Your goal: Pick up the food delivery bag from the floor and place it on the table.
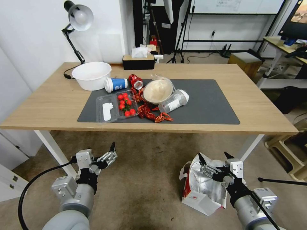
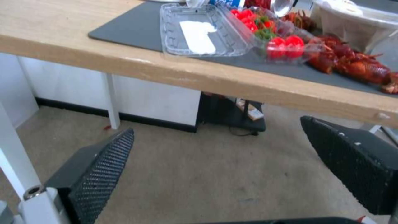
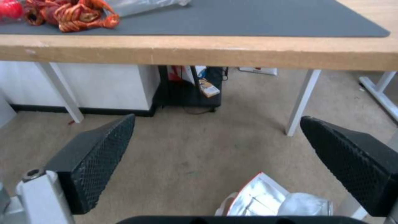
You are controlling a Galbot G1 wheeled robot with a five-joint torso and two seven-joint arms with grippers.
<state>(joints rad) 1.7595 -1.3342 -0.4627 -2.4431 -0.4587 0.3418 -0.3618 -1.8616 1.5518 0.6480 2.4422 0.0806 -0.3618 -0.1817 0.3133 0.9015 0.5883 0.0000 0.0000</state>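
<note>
Below the front edge of the tabletop [image 1: 57, 105], the food delivery bag [image 1: 204, 188] is lying tipped on the floor [image 1: 147, 179] toward the robot's right, its foil-lined mouth gaping upward beside a white table leg. The right end effector [image 1: 215, 157] is hovering high above the bag's open top with its fingers [image 3: 95, 155] spread wide and gripping nothing; the right wrist view is looking past them at the bag's foil lining. The left end effector [image 1: 110, 150] is hanging over bare floor well apart from the bag, fingers likewise spread wide and empty. Up on the dark grey mat [image 1: 204, 102], a white bowl [image 1: 92, 75], a clear tomato tray [image 1: 116, 107] and red crayfish [image 1: 150, 113] are sitting.
</note>
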